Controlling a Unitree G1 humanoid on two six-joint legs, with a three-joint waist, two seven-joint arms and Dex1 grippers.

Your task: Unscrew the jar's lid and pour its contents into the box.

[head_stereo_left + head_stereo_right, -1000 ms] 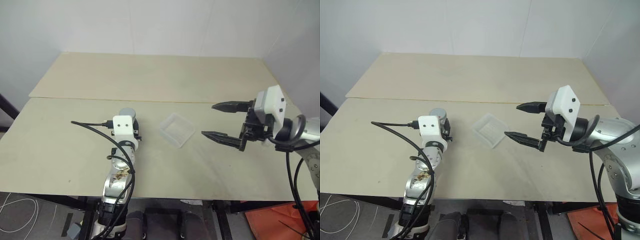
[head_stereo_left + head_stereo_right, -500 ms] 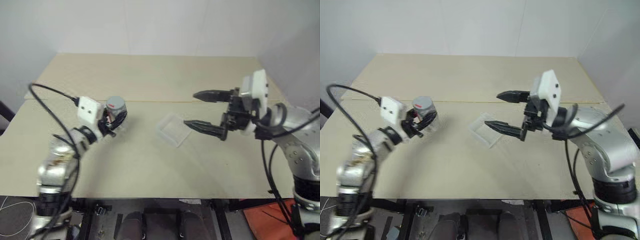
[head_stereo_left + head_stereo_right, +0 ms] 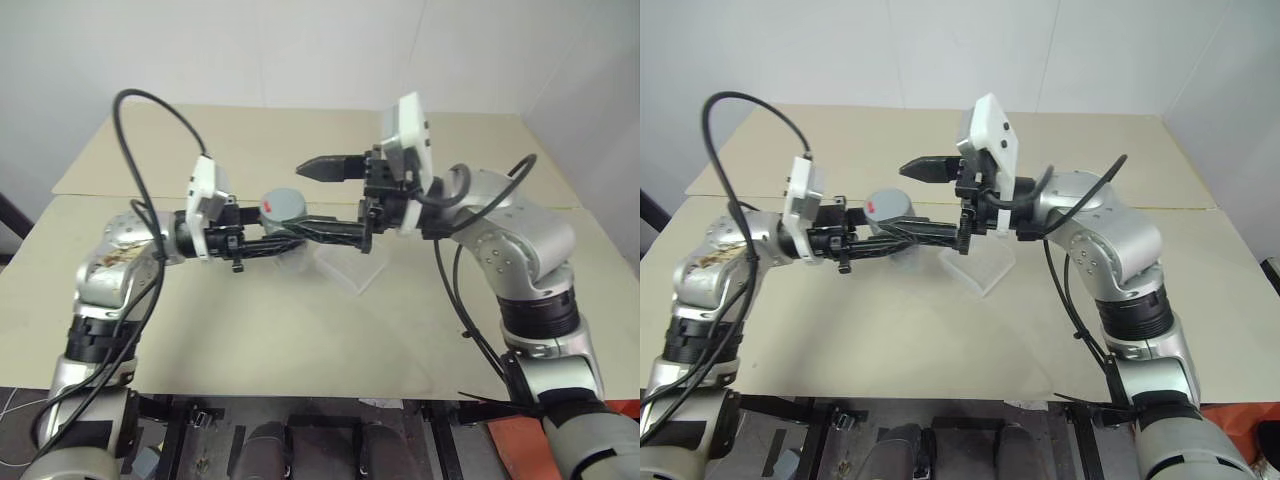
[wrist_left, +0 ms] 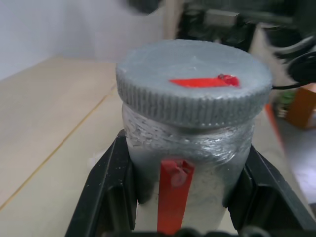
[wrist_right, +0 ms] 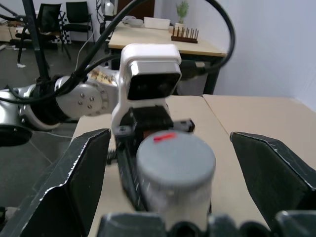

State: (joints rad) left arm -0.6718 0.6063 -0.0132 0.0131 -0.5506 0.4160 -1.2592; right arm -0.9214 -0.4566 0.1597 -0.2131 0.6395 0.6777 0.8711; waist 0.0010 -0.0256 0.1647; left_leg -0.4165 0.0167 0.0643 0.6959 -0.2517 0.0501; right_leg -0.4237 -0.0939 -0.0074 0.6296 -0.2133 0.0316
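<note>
The silvery jar (image 4: pixel 187 148) with its red stripe hangs above the table, and my left gripper (image 3: pixel 283 236) is shut on its body, the black fingers (image 4: pixel 106 187) pressing both sides. The grey lid (image 3: pixel 285 204) with a red mark sits on top of the jar. My right gripper (image 3: pixel 300 200) is open and level, facing the left one. Its fingers (image 5: pixel 79 182) stand wide on either side of the lid without touching it. The clear box (image 3: pixel 350 268) lies on the table just below and to the right of the jar. The contents are hidden inside the jar.
The pale wooden table (image 3: pixel 450 340) stretches all round, with a seam across its far half and walls behind. A black cable (image 3: pixel 130 130) loops up from my left wrist.
My left gripper has lifted the jar off the table and swung to point right. My right gripper has moved left, still open, until its fingers straddle the lid.
</note>
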